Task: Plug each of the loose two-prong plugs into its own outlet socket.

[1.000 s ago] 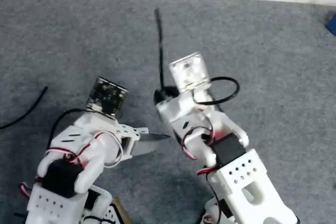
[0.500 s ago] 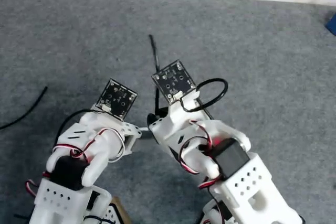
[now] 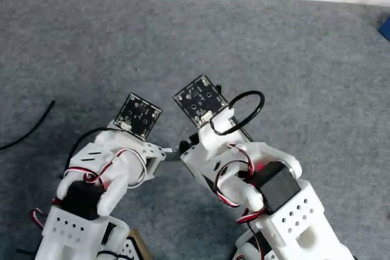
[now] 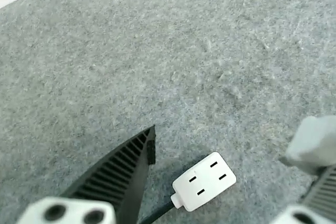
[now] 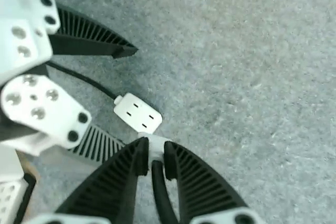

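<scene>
A white outlet socket [image 4: 203, 181] with two pairs of slots lies on the grey carpet, a black cord leaving it. My left gripper [image 4: 233, 153] stands open above it, one black ribbed finger [image 4: 126, 174] beside it in the left wrist view. In the right wrist view my right gripper [image 5: 154, 153] is shut on a white two-prong plug [image 5: 153, 143], whose black cord [image 5: 160, 192] runs back between the fingers. The plug's front sits well above the carpet, clear of the socket [image 5: 137, 114]. The socket lies below the left gripper [image 5: 128, 98], beyond its fingertips. From above, both arms [image 3: 201, 144] meet at the table's middle and cover plug and socket.
A loose black cable [image 3: 27, 127] lies on the carpet at the left. A blue object [image 3: 384, 27] shows at the right edge, and a brown corner [image 3: 140, 245] at the bottom between the arm bases. The far carpet [image 3: 195, 35] is bare.
The right arm has drawn back toward the left arm, bringing the plug and its cord with it. The left arm shifted slightly nearer. The long black cord seen earlier is now under the arms.
</scene>
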You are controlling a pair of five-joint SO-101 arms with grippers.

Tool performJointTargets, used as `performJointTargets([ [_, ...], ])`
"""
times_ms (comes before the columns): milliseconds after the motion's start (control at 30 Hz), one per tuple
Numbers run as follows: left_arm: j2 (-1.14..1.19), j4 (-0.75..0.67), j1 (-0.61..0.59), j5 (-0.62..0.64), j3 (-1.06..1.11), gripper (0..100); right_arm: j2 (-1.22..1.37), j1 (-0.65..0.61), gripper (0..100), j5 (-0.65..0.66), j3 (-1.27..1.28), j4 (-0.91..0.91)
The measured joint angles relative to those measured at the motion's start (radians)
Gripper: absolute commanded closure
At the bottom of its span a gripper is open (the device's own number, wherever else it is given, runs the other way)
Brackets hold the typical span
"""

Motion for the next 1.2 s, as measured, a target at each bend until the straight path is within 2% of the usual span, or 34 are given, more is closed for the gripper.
performJointTargets([
  [300, -0.008, -0.008, 0.0, -0.005, 0.008, 56, 0.02, 0.0, 99.3, 0.02, -0.002, 0.0],
  [433, -0.008, 0.058, -0.003, -0.041, -0.002, 56, 0.123, 0.003, 99.3, 0.02, -0.003, -0.029],
  [633, -0.008, 0.123, -0.028, -0.046, -0.014, 56, 0.284, 0.081, 99.3, 0.058, -0.003, -0.135],
  [767, -0.008, 0.123, -0.149, -0.04, -0.014, 56, 0.347, 0.091, 99.1, 0.161, -0.003, -0.198],
  [900, -0.008, 0.084, -0.327, -0.034, -0.014, 56, 0.396, 0.087, 99.1, 0.201, -0.021, -0.258],
  [1067, -0.008, -0.003, -0.583, -0.034, 0.02, 56, 0.44, -0.037, 99.1, 0.324, -0.046, -0.27],
  [1200, -0.008, -0.091, -0.715, -0.04, 0.115, 56, 0.479, -0.157, 99.1, 0.512, -0.049, -0.209],
])
